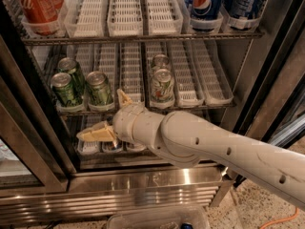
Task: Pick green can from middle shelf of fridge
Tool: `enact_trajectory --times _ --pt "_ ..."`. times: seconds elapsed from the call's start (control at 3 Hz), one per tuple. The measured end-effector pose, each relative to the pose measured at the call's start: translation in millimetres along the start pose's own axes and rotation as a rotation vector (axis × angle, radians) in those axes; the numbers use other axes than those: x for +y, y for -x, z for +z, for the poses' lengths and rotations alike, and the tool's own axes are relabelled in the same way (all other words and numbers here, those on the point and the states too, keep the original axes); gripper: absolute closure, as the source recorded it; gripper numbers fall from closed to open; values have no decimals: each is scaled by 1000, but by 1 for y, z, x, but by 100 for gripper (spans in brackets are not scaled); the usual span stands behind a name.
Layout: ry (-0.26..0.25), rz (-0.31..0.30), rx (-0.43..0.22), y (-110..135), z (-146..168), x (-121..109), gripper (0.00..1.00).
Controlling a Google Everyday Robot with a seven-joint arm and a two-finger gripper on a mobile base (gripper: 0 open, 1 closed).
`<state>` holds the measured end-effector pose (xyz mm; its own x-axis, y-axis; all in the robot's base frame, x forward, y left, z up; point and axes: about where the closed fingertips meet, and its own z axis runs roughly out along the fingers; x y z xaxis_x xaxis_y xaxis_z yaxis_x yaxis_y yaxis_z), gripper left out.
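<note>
The fridge (143, 185) stands open, with a steel frame and slatted base. On the middle shelf (205, 87), white slotted lanes hold cans. The dull olive-green can (99, 88) stands at the front, left of centre. Two brighter green cans (64, 89) stand to its left. Two whitish cans (162, 86) stand to its right. My gripper (99, 113) is open and empty, just in front of the shelf edge below and right of the olive-green can. One tan finger (95, 131) points left, the other (125, 97) points up beside the can.
The top rack holds red cans (35, 6) at left and blue cans (207, 4) at right. Small bottles (112, 147) sit on the bottom rack behind my arm. Dark door edges flank both sides. A clear plastic bin (157, 218) lies below.
</note>
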<state>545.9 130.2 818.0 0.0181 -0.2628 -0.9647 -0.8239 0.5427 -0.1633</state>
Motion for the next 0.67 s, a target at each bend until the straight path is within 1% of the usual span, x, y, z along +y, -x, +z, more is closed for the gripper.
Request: enact_trajectory --times 0.67 --pt "-90 10 -31 3 11 -23 0"
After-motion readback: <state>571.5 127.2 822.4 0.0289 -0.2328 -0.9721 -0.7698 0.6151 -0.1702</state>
